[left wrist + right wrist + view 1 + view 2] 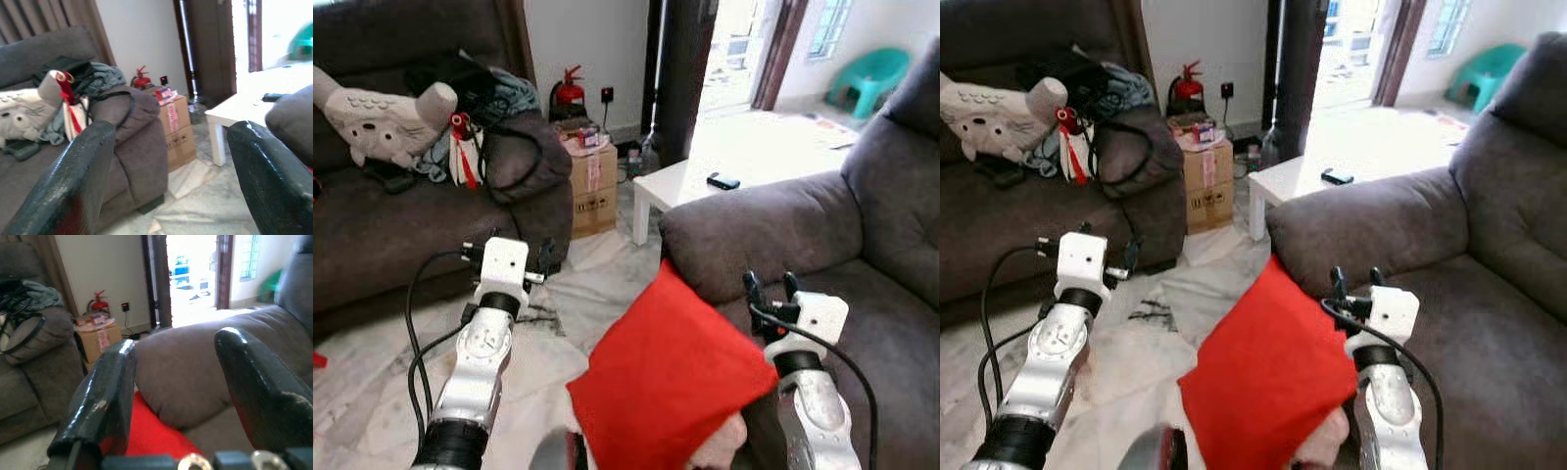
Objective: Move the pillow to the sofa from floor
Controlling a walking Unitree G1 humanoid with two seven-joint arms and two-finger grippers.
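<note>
Two grippers are up in front of the robot, and between the arms sits the red pillow point(671, 377), low and close to the body, its upper corner touching the front of the grey sofa's armrest point(759, 230) and its right edge below the right arm. The right gripper point(768, 288) hovers just over the front edge of the grey sofa point(891, 323) seat, black fingers point(105, 391) spread wide with nothing between them; from its wrist the red fabric shows below, tucked against the armrest. The left gripper point(509, 253) is raised over the marble floor point(372, 392), jaws wide apart and empty, well apart from the pillow. Beyond it stands a dark sofa point(382, 235) carrying a pale plush toy point(377, 117), a bag and bundled clothes. A cardboard box point(592, 181) sits by the wall with a fire extinguisher point(570, 90) behind it. A white surface point(744, 157) stands past the armrest, with a small dark object point(722, 181) lying near its front edge.
</note>
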